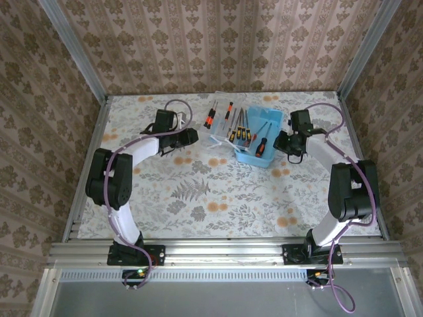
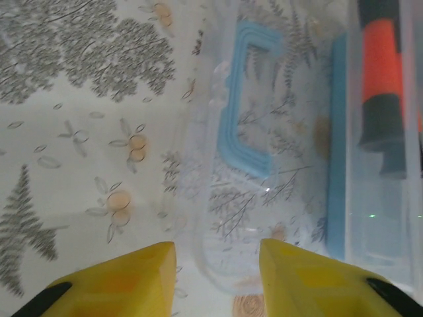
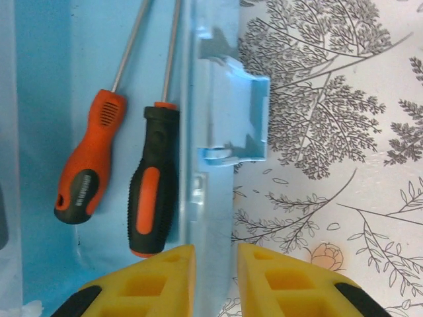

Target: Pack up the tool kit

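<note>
The light-blue plastic tool box point(image 1: 272, 116) sits open at the far middle of the floral table point(image 1: 198, 198). Its clear plastic lid point(image 2: 264, 198) lies flat to its left. The right gripper point(image 3: 217, 249) is clamped on the box's right wall, beside an orange-handled screwdriver point(image 3: 86, 172) and a black-and-orange screwdriver point(image 3: 153, 185) lying inside. The left gripper point(image 2: 218, 247) has its fingers apart, straddling the lid's outer rim.

Floral cloth point(image 1: 218, 198) lies flat across the table, no creases noted. Patterned wallpaper point(image 1: 218, 46) lines the walls at 9, 12 and 3 o'clock. Metal post point(image 1: 74, 49) at 11 o'clock; 2nd post point(image 1: 368, 46) at 1 o'clock. Metal rail point(image 1: 225, 254) at 6 o'clock.
</note>
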Robot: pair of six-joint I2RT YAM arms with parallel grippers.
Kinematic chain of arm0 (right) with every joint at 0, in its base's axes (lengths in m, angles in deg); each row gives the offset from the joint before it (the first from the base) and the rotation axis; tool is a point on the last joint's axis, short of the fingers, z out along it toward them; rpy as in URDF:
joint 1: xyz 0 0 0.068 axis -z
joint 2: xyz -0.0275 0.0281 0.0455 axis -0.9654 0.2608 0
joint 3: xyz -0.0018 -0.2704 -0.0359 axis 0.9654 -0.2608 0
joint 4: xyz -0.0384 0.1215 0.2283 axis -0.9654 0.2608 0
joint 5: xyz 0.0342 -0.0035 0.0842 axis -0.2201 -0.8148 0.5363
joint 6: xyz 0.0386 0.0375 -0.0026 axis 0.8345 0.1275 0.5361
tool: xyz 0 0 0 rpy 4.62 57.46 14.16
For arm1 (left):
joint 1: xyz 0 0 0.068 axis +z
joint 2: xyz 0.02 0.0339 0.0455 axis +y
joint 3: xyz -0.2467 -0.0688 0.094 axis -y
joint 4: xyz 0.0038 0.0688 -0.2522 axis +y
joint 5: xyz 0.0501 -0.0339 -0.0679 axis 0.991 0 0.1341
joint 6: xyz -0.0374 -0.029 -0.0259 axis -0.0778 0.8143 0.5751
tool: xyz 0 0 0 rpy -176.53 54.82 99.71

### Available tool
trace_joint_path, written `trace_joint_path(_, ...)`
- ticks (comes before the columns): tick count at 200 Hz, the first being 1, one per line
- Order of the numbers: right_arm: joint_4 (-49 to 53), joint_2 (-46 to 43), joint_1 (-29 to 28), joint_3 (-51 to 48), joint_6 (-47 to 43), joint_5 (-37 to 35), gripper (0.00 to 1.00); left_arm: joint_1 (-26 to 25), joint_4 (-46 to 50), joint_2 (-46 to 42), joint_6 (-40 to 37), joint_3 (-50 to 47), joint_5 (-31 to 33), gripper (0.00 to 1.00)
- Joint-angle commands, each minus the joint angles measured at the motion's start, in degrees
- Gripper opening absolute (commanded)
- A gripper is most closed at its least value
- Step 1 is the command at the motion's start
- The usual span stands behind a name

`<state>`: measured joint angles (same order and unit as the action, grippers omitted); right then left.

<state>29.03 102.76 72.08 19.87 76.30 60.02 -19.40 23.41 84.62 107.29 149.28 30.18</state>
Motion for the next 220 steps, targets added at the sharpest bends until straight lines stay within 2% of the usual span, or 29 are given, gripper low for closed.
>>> trace_joint_path(1, -1.8, -1.2, 0.9, -1.3, 1.6, 2.8, 0.25, 0.3, -2.6, 3.7, -1.0, 2.1, -3.1, 0.35)
trace_joint_path(45, -2.1, -1.2, 1.5, -1.9, 1.7, 2.7, 0.25, 0.8, -7.2, 7.1, -0.3, 1.0, -4.8, 0.32)
trace_joint_path(73, -2.1, -1.0, 1.7, -2.1, 1.6, 2.8, 0.25, 0.9, -6.2, 8.3, -1.5, 2.0, -4.5, 0.29)
trace_joint_path(157, -3.9, -1.1, 2.5, -3.2, 3.0, 4.0, 0.25, 0.9, -2.3, 7.2, -4.1, 3.5, -0.8, 0.00)
trace_joint_path(220, -5.0, -1.5, 3.3, -4.0, 4.0, 5.3, 0.28, 0.3, -1.0, 3.3, -5.7, 2.0, 2.7, 0.00)
